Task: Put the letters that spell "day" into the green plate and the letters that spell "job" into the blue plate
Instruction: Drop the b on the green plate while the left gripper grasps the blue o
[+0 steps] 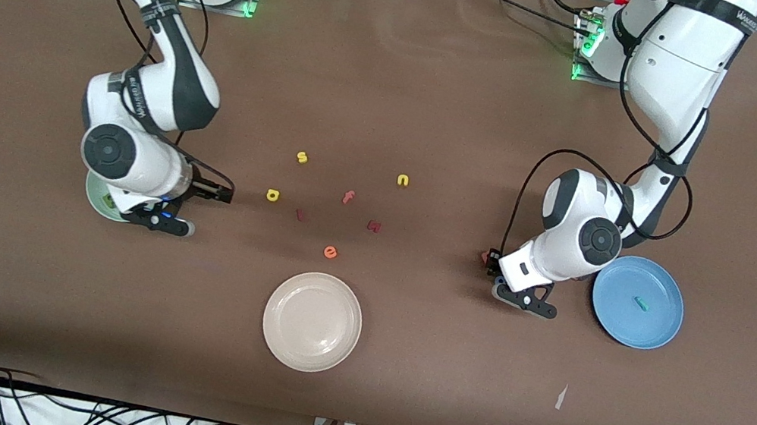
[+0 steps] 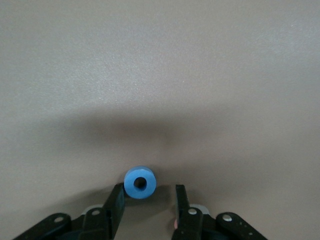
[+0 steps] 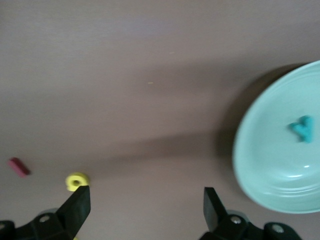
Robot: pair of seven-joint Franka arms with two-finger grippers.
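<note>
Most of the green plate (image 1: 97,195) hides under the right arm; a teal "y" (image 3: 301,128) lies in it. Right gripper (image 3: 145,202) fingers are released wide beside it. Left gripper (image 2: 148,200) fingers part around the blue "o" (image 2: 140,183), not yet clenched. One teal letter (image 1: 641,303) lies in the blue plate (image 1: 659,327).

The left gripper (image 2: 149,202) hung low beside the blue plate (image 1: 659,325), fingers parted; the right gripper (image 3: 145,202) gaped wide.

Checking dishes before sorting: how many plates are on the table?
3: round mint-green plate under the right arm, round cream-white plate nearest the front camera, round bright blue plate beside the left arm.
</note>
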